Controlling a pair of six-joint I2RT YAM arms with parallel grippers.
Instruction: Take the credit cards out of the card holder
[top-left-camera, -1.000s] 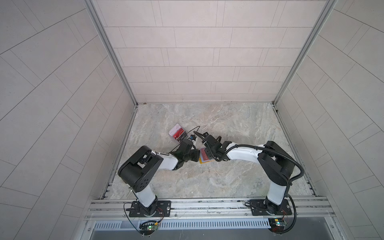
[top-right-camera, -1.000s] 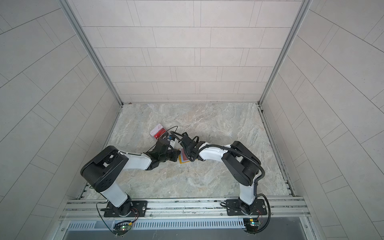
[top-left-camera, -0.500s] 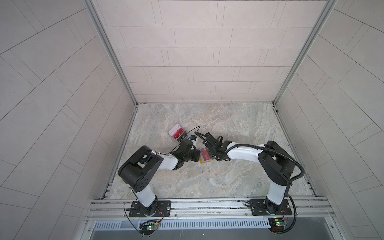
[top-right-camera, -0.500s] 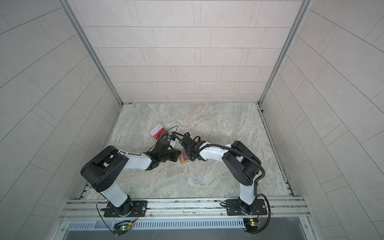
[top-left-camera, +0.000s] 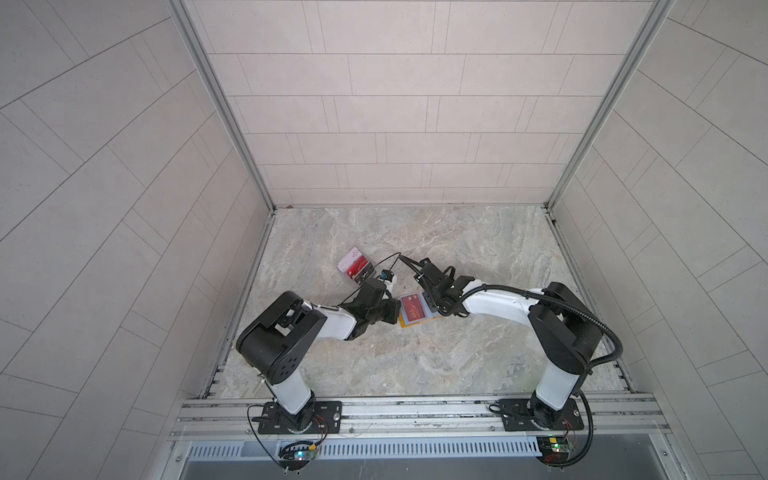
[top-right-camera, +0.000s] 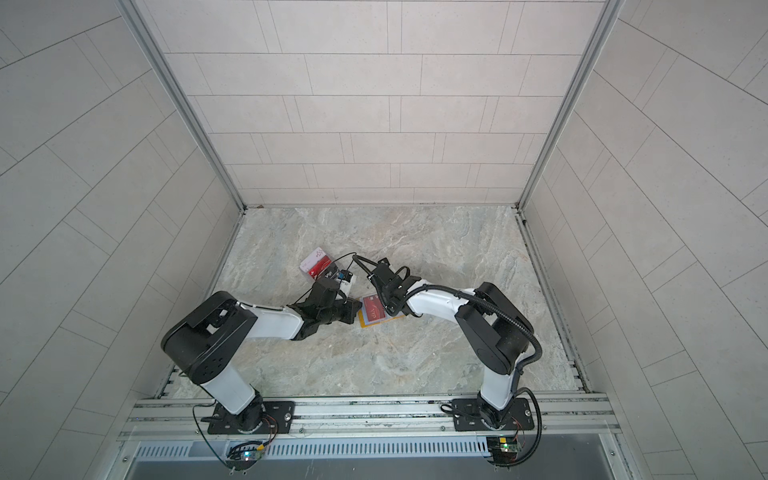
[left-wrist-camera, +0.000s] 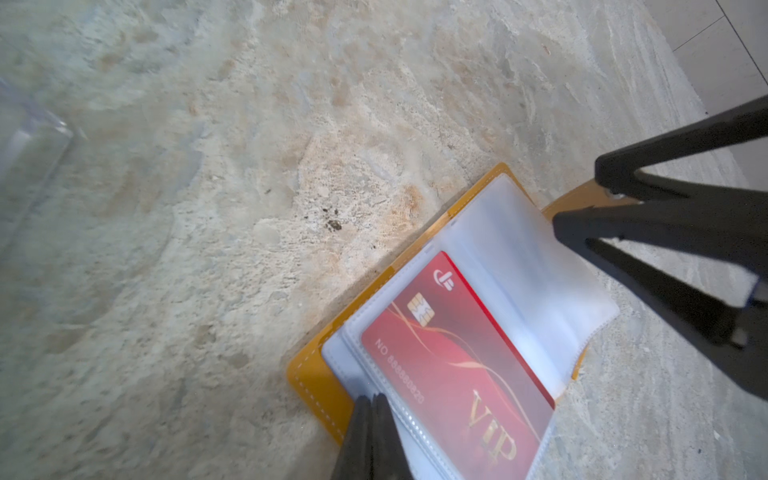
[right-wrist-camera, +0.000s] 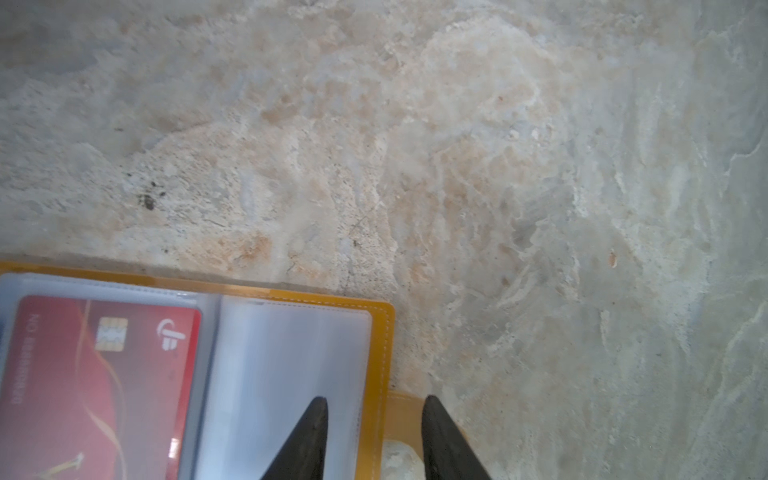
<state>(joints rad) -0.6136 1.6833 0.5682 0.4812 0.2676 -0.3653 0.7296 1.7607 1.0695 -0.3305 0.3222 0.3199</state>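
The mustard-yellow card holder (top-left-camera: 409, 327) (top-right-camera: 368, 326) lies open on the marble table. A red credit card (left-wrist-camera: 449, 353) (right-wrist-camera: 95, 382) printed "VIP" sits inside a clear sleeve on one page; the facing sleeve looks empty. My left gripper (left-wrist-camera: 372, 401) (top-left-camera: 395, 309) is shut, its tips pressing on the sleeve's edge beside the yellow cover (left-wrist-camera: 316, 386). My right gripper (right-wrist-camera: 375, 401) (left-wrist-camera: 577, 193) is open and straddles the opposite cover edge (right-wrist-camera: 380, 353), with one finger over the empty sleeve and the other over the snap tab.
A clear plastic box (top-left-camera: 357, 270) (top-right-camera: 318, 266) behind the left gripper holds a red card and a whitish card. Its corner shows in the left wrist view as a clear edge (left-wrist-camera: 29, 137). Tiled walls enclose the table on three sides.
The right gripper has shifted slightly toward the holder's outer edge and its jaws have narrowed a little. The left arm and the holder have stayed put.
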